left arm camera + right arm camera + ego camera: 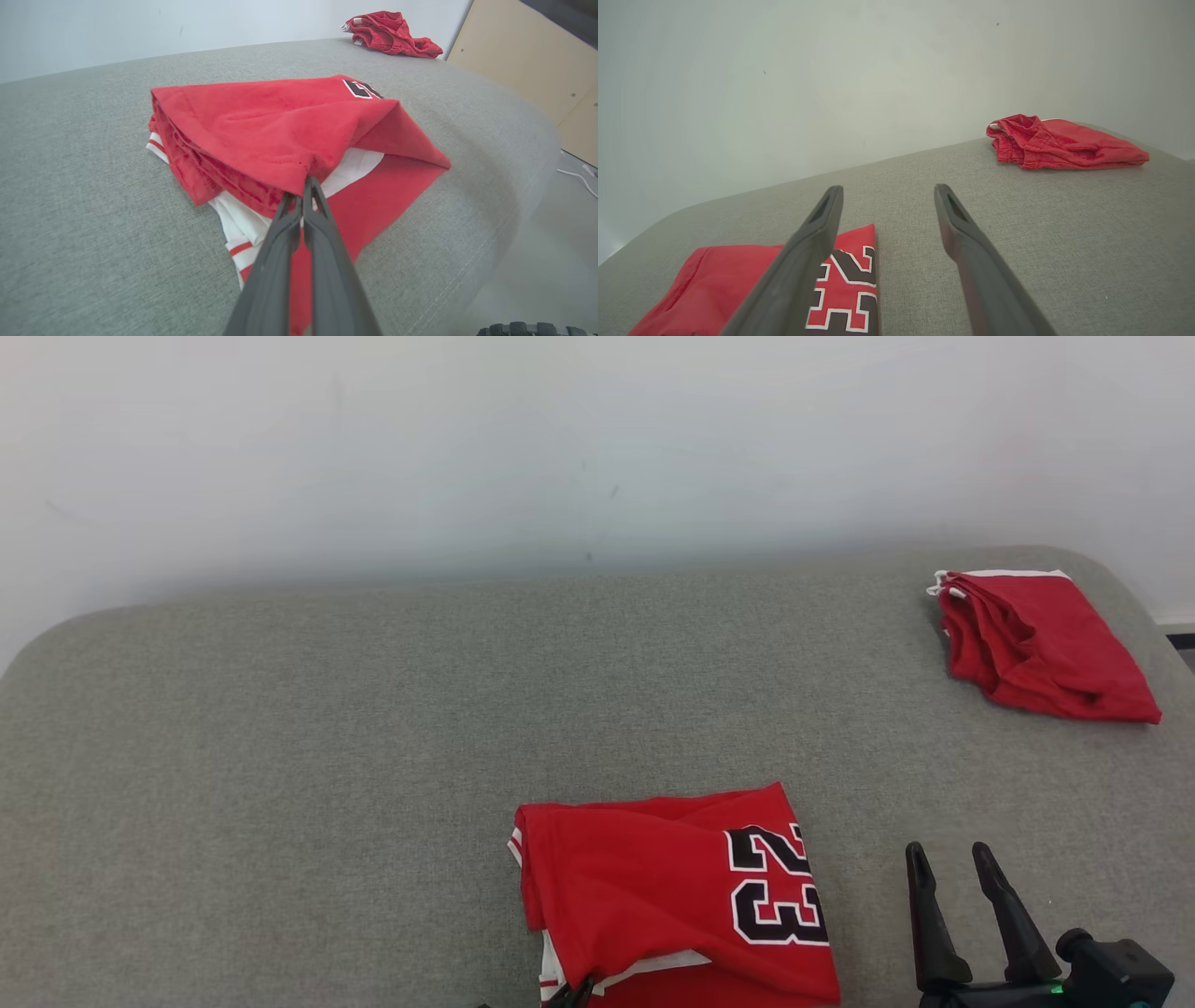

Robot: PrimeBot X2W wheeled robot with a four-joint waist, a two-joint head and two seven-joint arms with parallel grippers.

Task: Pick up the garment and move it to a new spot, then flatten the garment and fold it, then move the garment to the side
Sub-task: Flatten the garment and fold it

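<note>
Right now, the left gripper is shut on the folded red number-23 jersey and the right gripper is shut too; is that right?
No: the right wrist view shows the right gripper open; the left gripper is shut on the jersey.

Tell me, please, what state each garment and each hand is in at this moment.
Jersey: folded, lying on the grey cushion, top layer pinched and tented up at its near edge.
Left hand: shut on the jersey's top layer.
Right hand: open, empty, to the right of the jersey.
Far garment: loosely folded at the cushion's far right corner, untouched.
</note>
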